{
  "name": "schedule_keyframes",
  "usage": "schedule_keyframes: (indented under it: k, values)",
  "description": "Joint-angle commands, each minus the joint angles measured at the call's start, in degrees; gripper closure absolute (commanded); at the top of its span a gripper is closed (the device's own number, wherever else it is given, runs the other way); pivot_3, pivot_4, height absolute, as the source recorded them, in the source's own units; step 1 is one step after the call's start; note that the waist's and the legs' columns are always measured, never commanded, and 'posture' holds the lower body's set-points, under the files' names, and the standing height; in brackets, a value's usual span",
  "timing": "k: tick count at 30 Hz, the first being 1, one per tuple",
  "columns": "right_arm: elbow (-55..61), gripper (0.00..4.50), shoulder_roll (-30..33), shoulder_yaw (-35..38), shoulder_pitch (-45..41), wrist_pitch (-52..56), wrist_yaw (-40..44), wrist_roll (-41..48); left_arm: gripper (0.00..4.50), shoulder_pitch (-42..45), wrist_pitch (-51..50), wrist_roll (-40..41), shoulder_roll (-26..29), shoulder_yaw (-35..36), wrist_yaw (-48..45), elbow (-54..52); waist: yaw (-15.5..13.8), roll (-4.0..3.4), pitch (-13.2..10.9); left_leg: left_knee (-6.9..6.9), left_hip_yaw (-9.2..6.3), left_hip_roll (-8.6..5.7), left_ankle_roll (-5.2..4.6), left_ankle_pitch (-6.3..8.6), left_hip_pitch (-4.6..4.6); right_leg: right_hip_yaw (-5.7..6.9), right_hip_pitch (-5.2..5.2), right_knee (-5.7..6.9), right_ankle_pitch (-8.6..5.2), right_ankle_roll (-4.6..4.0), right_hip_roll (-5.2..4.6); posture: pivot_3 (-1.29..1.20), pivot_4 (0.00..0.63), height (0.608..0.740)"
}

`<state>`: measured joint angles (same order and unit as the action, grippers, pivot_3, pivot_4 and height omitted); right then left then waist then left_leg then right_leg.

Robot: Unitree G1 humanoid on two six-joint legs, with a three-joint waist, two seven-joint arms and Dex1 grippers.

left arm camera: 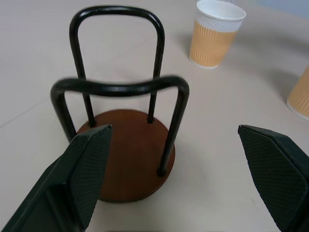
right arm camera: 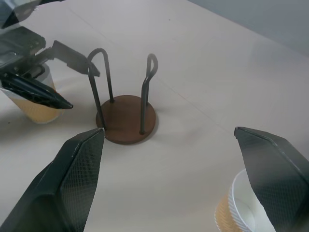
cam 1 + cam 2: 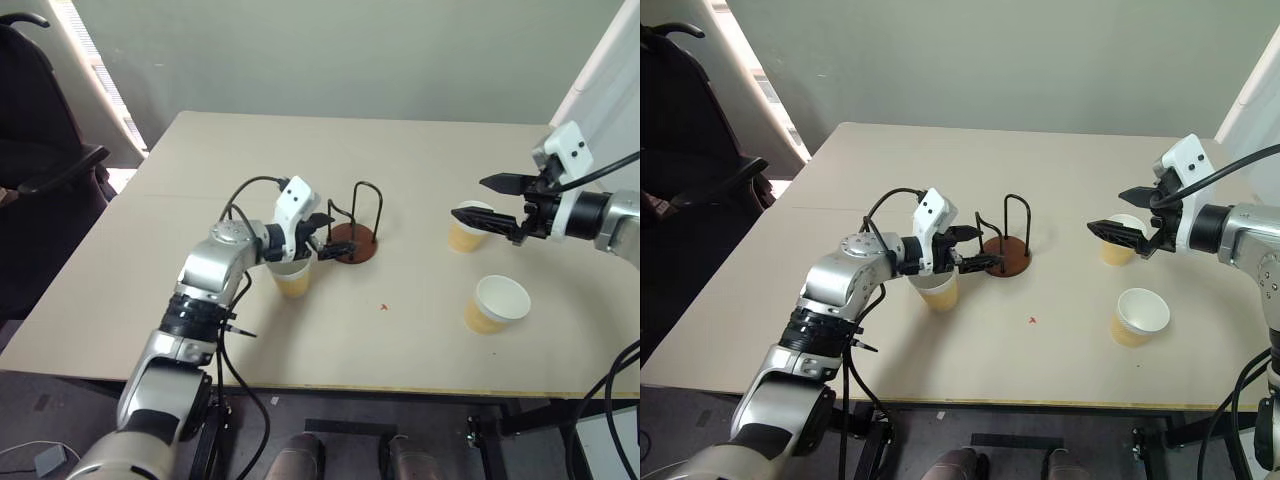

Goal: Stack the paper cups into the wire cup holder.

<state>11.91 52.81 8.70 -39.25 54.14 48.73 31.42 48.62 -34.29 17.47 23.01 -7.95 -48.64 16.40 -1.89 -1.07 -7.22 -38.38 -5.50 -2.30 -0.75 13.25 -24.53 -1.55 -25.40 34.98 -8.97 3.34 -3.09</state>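
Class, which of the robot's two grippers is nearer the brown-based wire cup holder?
Left. The left gripper hangs open right beside the brown-based wire cup holder; the right gripper hovers open farther off, above a tan paper cup.

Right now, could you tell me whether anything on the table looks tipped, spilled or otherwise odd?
Nothing stands out. All three paper cups stand upright and apart, the wire cup holder is upright with no cup in it, and both pincers, left and right, are open and hold nothing. There is just a tiny red speck on the table.
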Motion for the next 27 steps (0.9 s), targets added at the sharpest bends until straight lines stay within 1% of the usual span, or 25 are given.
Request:
schedule_keyframes:
  k: [1,14,17,21,23,25,27]
  values:
    - [1.92,0.05,0.72,2.64,-0.06,-0.77,-0.59,0.85,0.00,2.50,2.68,-1.41,-1.28,0.19,0.32,1.86,0.00,0.00,0.00,0.00,0.01,0.00,0.00,0.00,0.00,-0.01,0.00,-0.02,0.01,0.02,0.00,0.00,0.150,0.740]
    - [3.62,0.05,-0.20,3.07,1.75,-0.77,-1.83,2.18,0.00,6.87,7.48,-5.58,-7.98,-0.90,1.00,10.39,-0.08,0.01,-0.01,-0.04,0.05,-0.01,-0.03,-0.01,-0.04,-0.02,0.00,-0.04,0.04,0.08,0.00,0.00,0.150,0.740]
    - [4.23,0.00,0.51,3.32,3.53,-0.76,-1.23,2.53,0.58,6.99,7.66,-5.77,-8.15,-0.47,0.45,10.35,-0.08,0.01,-0.01,-0.05,0.07,0.00,-0.04,-0.02,-0.04,-0.02,0.00,-0.04,0.05,0.09,0.00,0.00,0.150,0.740]
    - [4.99,0.00,1.84,4.30,5.75,-1.27,0.59,3.56,1.92,6.92,8.03,-5.77,-7.00,-0.21,-1.01,9.94,-0.12,0.01,-0.01,-0.09,0.09,-0.01,-0.06,-0.03,-0.07,-0.04,0.00,-0.04,0.07,0.13,0.00,0.00,0.150,0.740]
    - [5.29,0.00,3.00,4.63,7.34,-2.82,2.38,3.49,2.75,6.89,8.34,-5.71,-6.15,-0.37,-2.29,9.59,-0.13,0.01,-0.01,-0.11,0.10,-0.01,-0.06,-0.03,-0.08,-0.04,0.00,-0.05,0.07,0.13,0.00,0.00,0.150,0.740]
    - [5.27,0.00,4.51,4.68,8.90,-3.97,4.14,3.30,3.39,6.81,8.51,-5.46,-5.22,-0.49,-3.90,8.97,-0.15,0.01,-0.01,-0.12,0.10,-0.01,-0.07,-0.03,-0.09,-0.04,0.00,-0.05,0.08,0.14,0.00,0.00,0.150,0.740]
    - [4.76,0.00,5.61,4.67,9.69,-4.69,5.08,3.12,4.15,6.67,9.04,-5.52,-4.08,-0.70,-5.61,8.60,-0.16,0.01,-0.01,-0.14,0.10,-0.01,-0.07,-0.03,-0.10,-0.04,0.00,-0.05,0.08,0.15,0.00,0.00,0.150,0.740]
